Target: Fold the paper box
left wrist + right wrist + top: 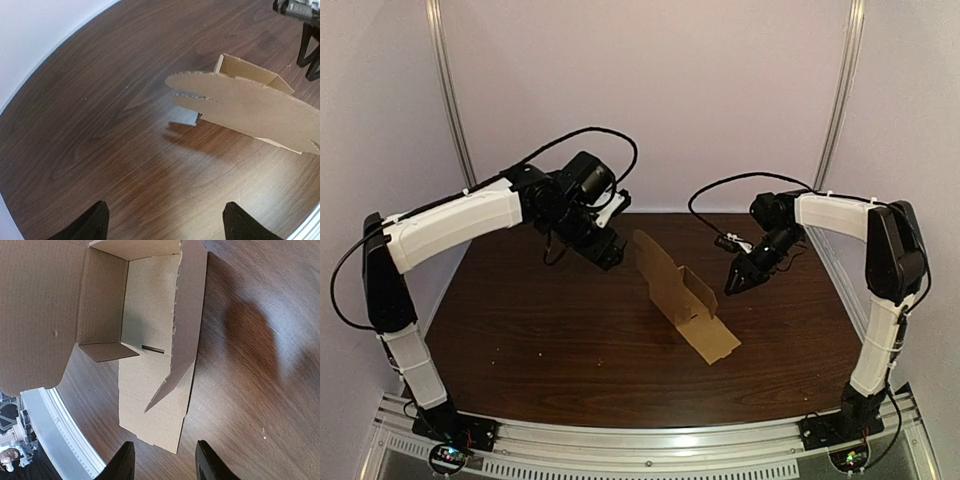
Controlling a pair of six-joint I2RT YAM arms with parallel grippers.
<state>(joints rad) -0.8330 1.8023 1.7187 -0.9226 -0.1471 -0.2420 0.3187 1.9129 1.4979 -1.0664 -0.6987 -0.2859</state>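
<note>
At the middle of the dark wood-grain surface [540, 340] stands the brown corrugated cardboard box [685, 300], only partly formed. Some walls are up, one flat panel [717, 342] lies on the wood toward the near right, and a tall flap [648, 255] rises at the far-left end. Its long axis runs diagonally in the overhead view, from far left to near right, so the two arms face its two long sides. The left arm [450, 225] hangs off the far-left end, the left jaws spread wide and holding nothing. From its wrist the box [250, 107] lies ahead and to the right, with bare surface [100, 125] between. The right arm [840, 215] points down beside the opposite long side, the right jaws parted and likewise empty. Its wrist camera looks into the open box [150, 340], where a narrow slot [152, 348] shows in the floor panel. Neither pair touches the cardboard. The right jaws appear a little nearer to the box body, the left jaws nearer to the raised flap. A likely next move is for one side to steady a wall while the other turns the flap over, though which leads cannot be told.
</note>
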